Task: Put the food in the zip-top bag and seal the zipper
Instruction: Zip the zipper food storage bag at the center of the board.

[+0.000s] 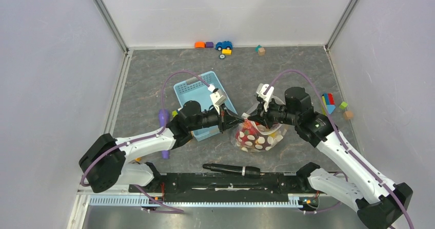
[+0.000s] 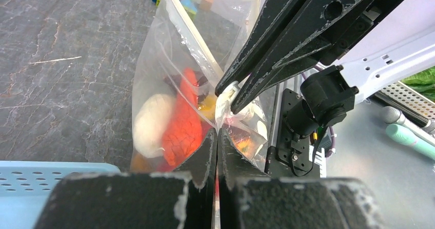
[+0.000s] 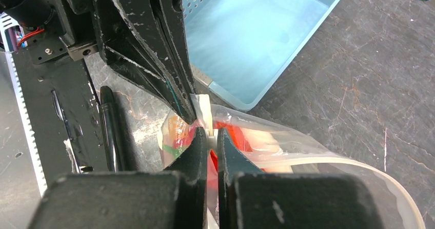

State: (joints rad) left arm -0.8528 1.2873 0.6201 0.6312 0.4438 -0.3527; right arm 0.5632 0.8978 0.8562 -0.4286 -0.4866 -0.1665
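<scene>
Left tool (image 2: 216,136), right tool (image 3: 211,135) pinch crinkly zip-top bag (image 1: 258,139) (bulging).

Food (image 2: 182,122) inside zip-top bag (image 2: 154,59)

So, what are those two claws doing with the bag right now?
Left gripper, right gripper: both shut on the zipper. Food inside bag, mouth partly open. Nothing blocking.

A light-blue perforated basket (image 1: 195,88) is sitting left of centre on a grey marbled table (image 1: 149,75), with a purple stick (image 1: 163,118) lying beside its left side. A blue toy car (image 1: 223,45) and coloured blocks (image 1: 204,44) are resting by the far wall. More blocks (image 1: 328,103) are clustering at the right. A black pen (image 1: 228,168) is lying at the near edge.
</scene>
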